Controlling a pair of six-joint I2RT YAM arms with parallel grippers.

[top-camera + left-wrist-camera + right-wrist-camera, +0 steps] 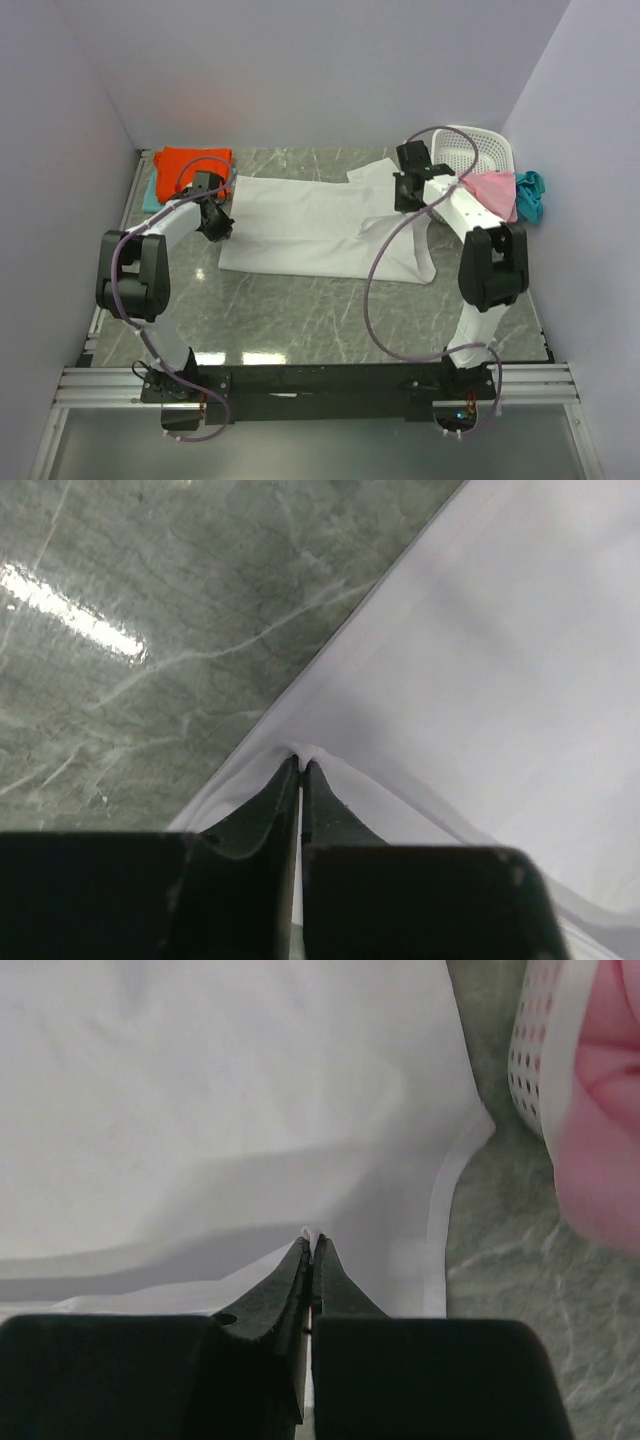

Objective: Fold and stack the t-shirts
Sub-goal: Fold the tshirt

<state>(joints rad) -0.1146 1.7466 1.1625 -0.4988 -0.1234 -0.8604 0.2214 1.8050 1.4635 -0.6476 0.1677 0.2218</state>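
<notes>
Pinching the white t-shirt [320, 225], spread mid-way on the surface [300, 310], at its 9 and 3 o'clock edges, the left tool [300, 762] and right tool [312, 1238] are both clenched on cloth; I'd open them both now and let go of the cloth.

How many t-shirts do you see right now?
5: white shirt spread mid-table; orange-red shirt atop pale aqua shirt, far left; pink shirt against the basket; teal-blue shirt right of it. Others may hide inside the basket.

No lettering, label, brand mark, number or sign can be read in any view: the white shirt [310, 225], the basket [490, 147] and the bench [300, 320] are all plain.
</notes>
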